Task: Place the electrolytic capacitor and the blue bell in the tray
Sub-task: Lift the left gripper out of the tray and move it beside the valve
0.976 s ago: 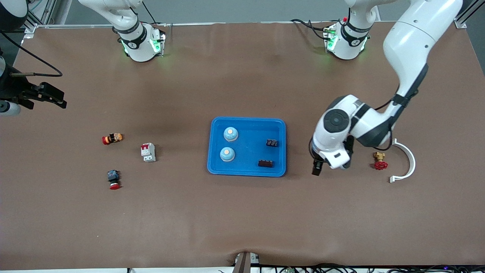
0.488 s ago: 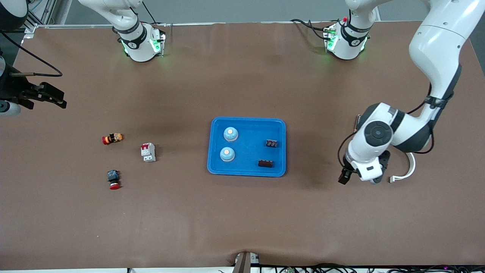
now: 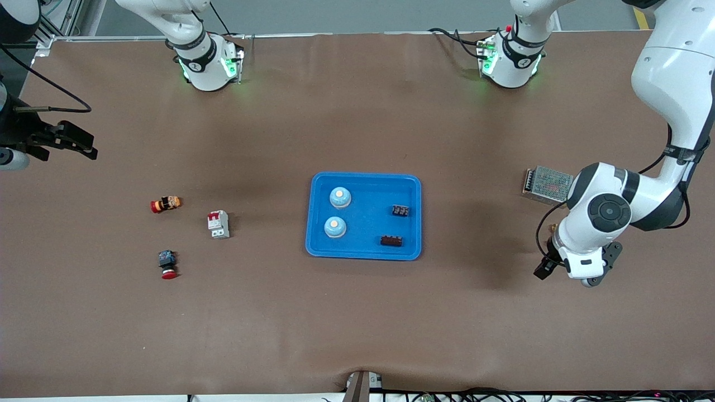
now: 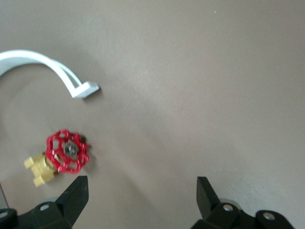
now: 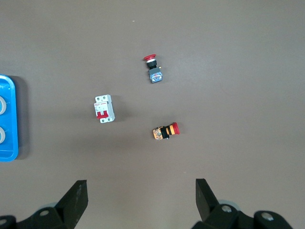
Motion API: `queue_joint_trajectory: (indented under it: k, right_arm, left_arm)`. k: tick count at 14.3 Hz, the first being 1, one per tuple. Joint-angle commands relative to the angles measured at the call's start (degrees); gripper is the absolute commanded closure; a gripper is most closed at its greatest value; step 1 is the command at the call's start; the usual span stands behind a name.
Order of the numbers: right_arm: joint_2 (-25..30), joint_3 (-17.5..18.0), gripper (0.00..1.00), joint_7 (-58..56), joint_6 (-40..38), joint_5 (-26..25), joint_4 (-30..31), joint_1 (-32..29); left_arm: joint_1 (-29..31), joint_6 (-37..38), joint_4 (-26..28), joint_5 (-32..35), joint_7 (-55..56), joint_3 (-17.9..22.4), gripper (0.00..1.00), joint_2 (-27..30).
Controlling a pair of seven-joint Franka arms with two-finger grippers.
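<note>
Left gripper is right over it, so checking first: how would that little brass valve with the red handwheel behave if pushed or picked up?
The brass valve looks solid metal, so probably stiff and heavy for its size. Its round red handwheel may let it rock or pivot if nudged. The open left gripper could slip on the spoked wheel; the squarer brass body likely grips better.

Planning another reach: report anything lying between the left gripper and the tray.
Nothing visible: only bare table lies between the open left gripper, at the left arm's end, and the tray. The right gripper waits open.
</note>
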State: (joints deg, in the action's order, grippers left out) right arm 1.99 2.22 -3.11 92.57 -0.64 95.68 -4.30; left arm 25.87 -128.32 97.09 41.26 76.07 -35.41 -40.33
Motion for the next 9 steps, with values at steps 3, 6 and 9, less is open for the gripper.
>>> queue_joint_trajectory:
  k: [3,6,9]
  right_arm:
    - [0.3,0.8,0.00,-0.8,-0.8,0.7,-0.5,-1.3]
    - [0.3,0.8,0.00,-0.8,-0.8,0.7,-0.5,-1.3]
    - [0.3,0.8,0.00,-0.8,-0.8,0.8,-0.5,-1.3]
  left_arm:
    - [-0.4,-0.8,-5.5,2.6,-5.3,2.2,0.00,-5.7]
    - [-1.0,-4.3,-7.9,1.8,-5.9,3.8,0.00,-8.3]
    - [-5.0,-6.0,-8.1,0.0,-8.1,9.0,0.00,-8.1]
